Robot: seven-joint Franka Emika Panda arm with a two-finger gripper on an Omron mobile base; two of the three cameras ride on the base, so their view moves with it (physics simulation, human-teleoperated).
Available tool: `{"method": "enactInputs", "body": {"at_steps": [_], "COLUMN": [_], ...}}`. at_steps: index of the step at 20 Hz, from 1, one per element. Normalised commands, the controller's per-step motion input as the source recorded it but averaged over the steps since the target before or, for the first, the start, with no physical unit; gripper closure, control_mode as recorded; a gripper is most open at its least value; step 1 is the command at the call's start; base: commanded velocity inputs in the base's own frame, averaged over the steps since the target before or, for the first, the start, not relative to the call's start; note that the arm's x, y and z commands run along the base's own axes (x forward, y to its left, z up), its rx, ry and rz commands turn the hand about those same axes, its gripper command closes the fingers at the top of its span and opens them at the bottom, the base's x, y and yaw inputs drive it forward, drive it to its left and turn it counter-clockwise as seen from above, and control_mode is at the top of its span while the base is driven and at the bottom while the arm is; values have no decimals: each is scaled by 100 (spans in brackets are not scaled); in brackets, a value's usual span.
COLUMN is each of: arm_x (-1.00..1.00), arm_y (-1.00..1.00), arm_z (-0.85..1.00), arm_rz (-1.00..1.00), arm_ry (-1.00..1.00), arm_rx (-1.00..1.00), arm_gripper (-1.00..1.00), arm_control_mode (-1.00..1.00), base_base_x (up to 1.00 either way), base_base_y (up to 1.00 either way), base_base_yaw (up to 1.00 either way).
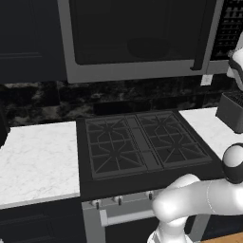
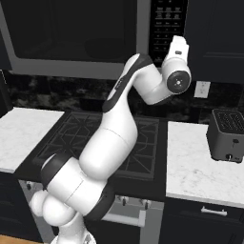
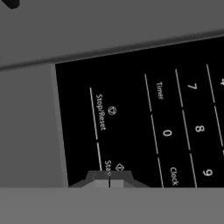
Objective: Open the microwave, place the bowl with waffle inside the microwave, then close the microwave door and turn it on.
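Note:
The microwave (image 1: 137,71) hangs above the stove with its door (image 1: 142,33) shut and the black bar handle (image 1: 205,38) at the door's right. My gripper (image 3: 109,180) is shut, its tips pressed together right on the Start key of the black keypad (image 3: 144,118), below Stop/Reset. From the right base view my hand (image 2: 177,51) points into the keypad (image 2: 164,21). A dim round shape (image 1: 148,47) shows behind the dark glass; I cannot tell whether it is the bowl. The waffle is hidden.
A black gas stove (image 1: 142,142) lies under the microwave, with white marble counter to its left (image 1: 38,161) and right (image 2: 200,167). A dark grey toaster (image 2: 226,136) stands on the right counter. A wall outlet (image 2: 202,89) sits above it.

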Motion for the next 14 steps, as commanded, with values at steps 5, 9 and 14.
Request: {"method": "enactInputs", "body": {"at_steps": [5, 9, 14], "arm_x": [27, 21, 1], "arm_y": [-8, -1, 0], "arm_z": [0, -2, -4], "arm_rz": [0, 0, 0], "arm_ry": [0, -3, -4], "arm_rx": [5, 2, 1], "arm_gripper": [100, 100, 100], "arm_control_mode": [-100, -100, -100], "base_base_x": [0, 0, 0], "base_base_y": [0, 0, 0], "base_base_yaw": [0, 0, 0]}}
